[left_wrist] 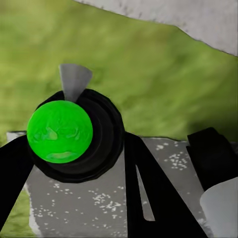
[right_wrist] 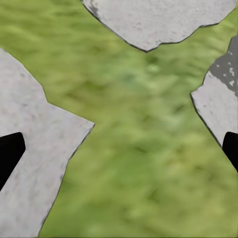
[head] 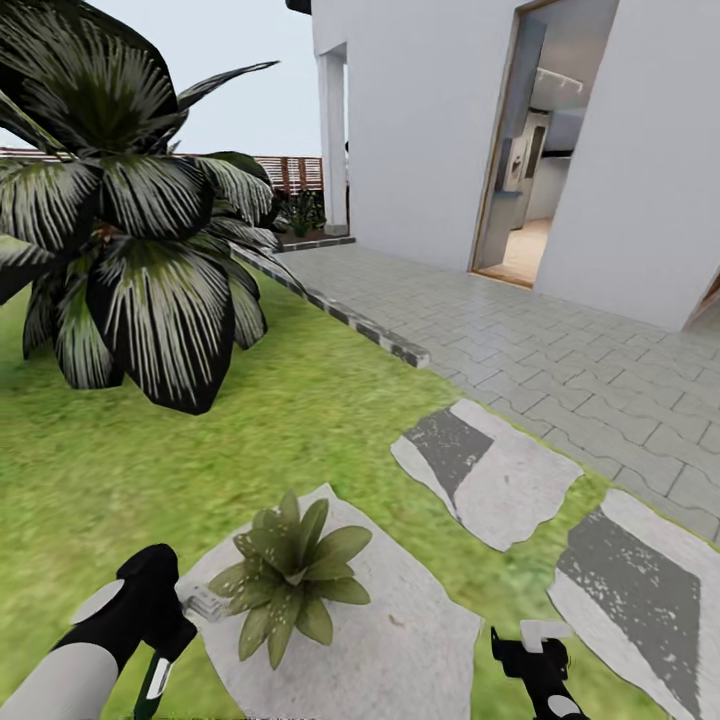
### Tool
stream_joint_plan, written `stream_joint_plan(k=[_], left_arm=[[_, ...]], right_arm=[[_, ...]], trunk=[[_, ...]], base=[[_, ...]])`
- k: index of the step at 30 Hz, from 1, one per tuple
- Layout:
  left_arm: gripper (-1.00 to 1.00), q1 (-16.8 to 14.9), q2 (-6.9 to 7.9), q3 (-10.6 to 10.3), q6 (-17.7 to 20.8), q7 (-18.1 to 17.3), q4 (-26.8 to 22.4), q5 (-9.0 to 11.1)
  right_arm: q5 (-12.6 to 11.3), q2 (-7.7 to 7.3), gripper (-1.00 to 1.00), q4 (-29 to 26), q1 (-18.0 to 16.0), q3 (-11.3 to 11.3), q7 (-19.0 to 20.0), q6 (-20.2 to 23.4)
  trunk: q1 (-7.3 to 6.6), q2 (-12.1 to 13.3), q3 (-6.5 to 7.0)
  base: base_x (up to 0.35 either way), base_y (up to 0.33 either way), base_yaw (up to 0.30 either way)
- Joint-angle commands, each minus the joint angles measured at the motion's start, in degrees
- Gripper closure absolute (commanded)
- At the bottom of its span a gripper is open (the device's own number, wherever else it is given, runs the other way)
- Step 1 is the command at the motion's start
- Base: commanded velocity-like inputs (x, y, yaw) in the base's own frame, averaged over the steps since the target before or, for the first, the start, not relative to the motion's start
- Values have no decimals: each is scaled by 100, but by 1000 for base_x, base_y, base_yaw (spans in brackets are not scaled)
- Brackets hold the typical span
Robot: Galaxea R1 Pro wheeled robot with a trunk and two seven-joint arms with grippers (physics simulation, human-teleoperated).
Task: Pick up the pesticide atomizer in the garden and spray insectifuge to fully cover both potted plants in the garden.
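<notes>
I hold the light, rigid spray bottle (head: 160,672) at mid-body in the clamped left gripper (head: 165,625), nozzle toward the plant (head: 290,572) at 3 o'clock; right gripper (right_wrist: 119,148) spread wide.

On the near flat grey stepping stone (head: 420,650): a small potted plant of pointed, speckled green leaves (head: 290,575). Just left of it, the slim green-and-white pesticide atomizer (head: 203,603), clamped in the black left gripper (head: 170,630). Right of that stone, over the green lawn (head: 300,420), the black right gripper (head: 540,640), jaws apart. Behind left, a big dark palm (head: 130,250). Behind right, the grey paved patio (head: 560,340), before the white house wall (head: 420,120).
</notes>
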Motion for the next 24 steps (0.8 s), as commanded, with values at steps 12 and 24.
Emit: stream_joint_plan(k=[12,24], left_arm=[[100,5,-12,31,28,0,-21,-33],[100,5,-18,38,36,2,-30,-30]], right_arm=[[-49,-2,-100,-6,-2,51,-12,-15],[-49,6,-100,-5,-2,51,-12,-15]], trunk=[[-1,-2,-5],[-1,-2,-5]], base=[[-29,-18,50],[-73,-227,118]])
